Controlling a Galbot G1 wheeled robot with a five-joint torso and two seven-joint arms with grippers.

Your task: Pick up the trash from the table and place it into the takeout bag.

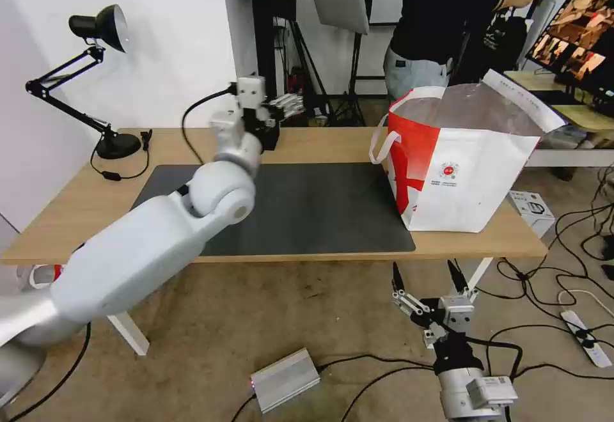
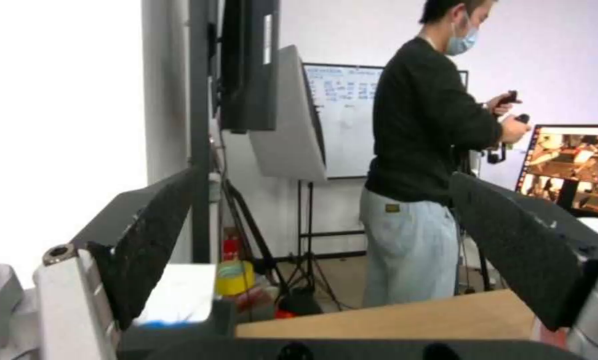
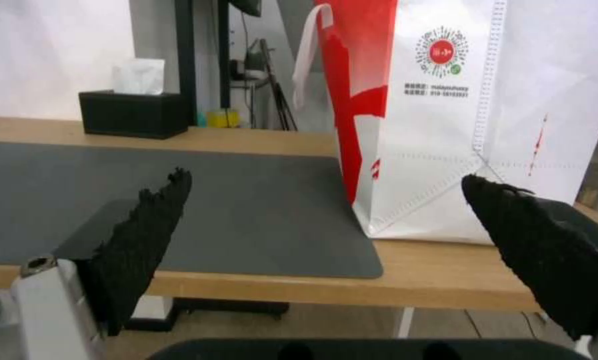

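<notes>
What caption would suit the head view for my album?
Left claw raised over the table's far edge, right claw waiting low beside the takeout bag.

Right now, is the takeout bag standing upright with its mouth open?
Yes. The takeout bag stands upright on the table, mouth open, silver lining showing at the top.

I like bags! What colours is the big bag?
White and red takeout bag, silver inside; right wrist view.

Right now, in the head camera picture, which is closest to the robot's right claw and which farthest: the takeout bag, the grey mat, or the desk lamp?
From the right gripper, open below the table's near edge:
1. Grey mat: its near right corner lies just above.
2. Takeout bag: on the table's right end, close behind; nearly a tie.
3. Desk lamp: far left corner.
</notes>
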